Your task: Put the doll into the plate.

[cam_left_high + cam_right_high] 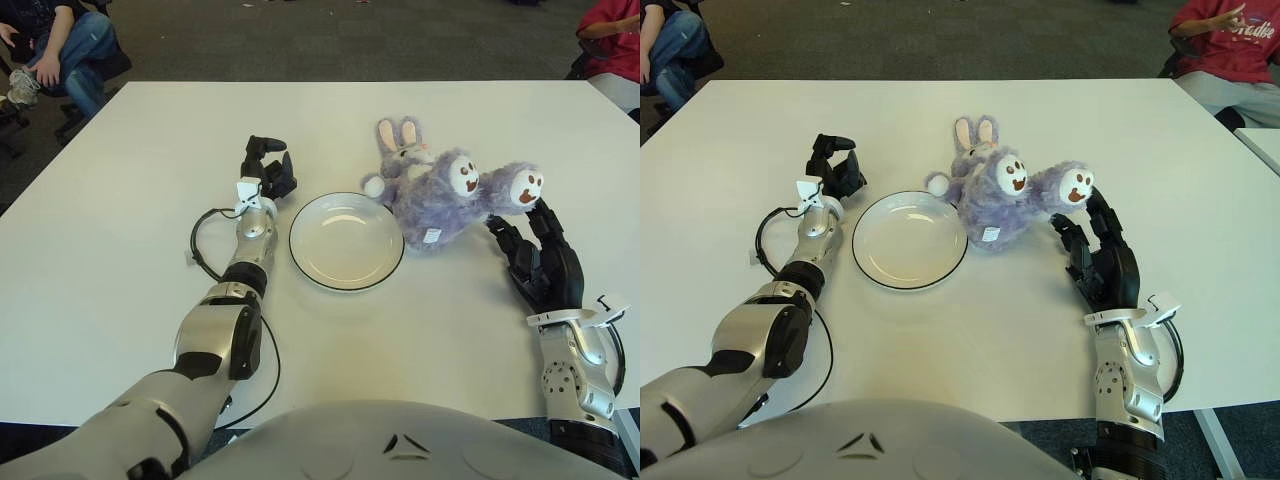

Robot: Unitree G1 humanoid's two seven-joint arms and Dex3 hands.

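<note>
A fluffy purple bunny doll (440,195) lies on its side on the white table, its head with pink-lined ears (398,135) pointing away and its two soles (527,187) facing me. It lies just right of the white black-rimmed plate (346,243), whose right edge it touches or slightly overlaps. My right hand (537,250) is right of the doll with its fingers spread, the fingertips (546,212) close under the right foot; I cannot tell whether they touch. It holds nothing. My left hand (266,168) shows beside the plate's left rim, loosely relaxed.
A black cable (200,245) loops beside my left forearm. A seated person (60,45) is at the table's far left corner and another in red (615,40) at the far right. Bare tabletop (420,330) lies in front of the plate.
</note>
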